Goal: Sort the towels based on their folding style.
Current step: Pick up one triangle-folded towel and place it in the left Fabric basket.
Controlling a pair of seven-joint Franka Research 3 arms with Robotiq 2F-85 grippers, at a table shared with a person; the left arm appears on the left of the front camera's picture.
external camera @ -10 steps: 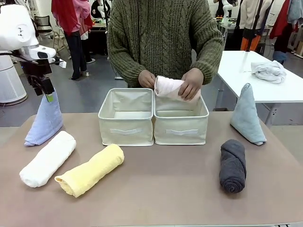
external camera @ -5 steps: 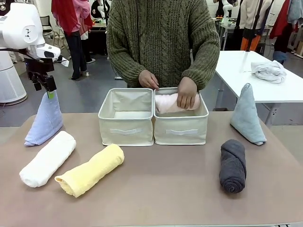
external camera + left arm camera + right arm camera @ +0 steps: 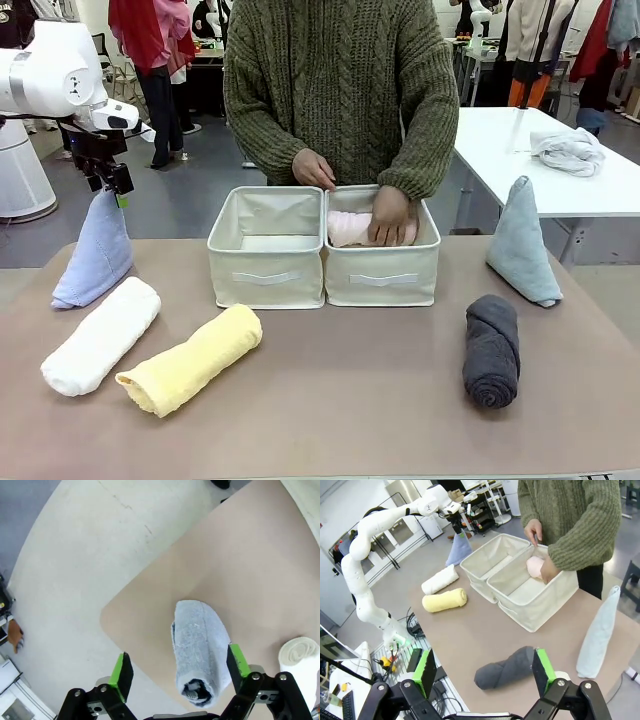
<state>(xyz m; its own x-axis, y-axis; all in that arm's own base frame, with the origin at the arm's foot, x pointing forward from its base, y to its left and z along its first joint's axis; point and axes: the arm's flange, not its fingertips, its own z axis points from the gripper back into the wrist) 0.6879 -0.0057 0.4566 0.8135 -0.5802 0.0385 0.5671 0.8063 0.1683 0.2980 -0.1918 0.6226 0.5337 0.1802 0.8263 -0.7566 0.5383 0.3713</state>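
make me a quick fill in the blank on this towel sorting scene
The pink towel is inside the ____ cream box.
The left gripper is at the tip of the lavender-blue towel, folded as a ____.
The yellow roll and white roll lie on the ____ side of the table.
The dark grey towel is folded as a ____.
Missing: right, cone, left, roll.

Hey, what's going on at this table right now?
Towels are being sorted by fold. A person's hand presses a pink roll into the box on the robot's right. The left end effector, jaws open, straddles the tip of the lavender-blue cone. The right end effector hangs open, facing the dark grey roll. The white roll, yellow roll and pale teal cone wait on the table.
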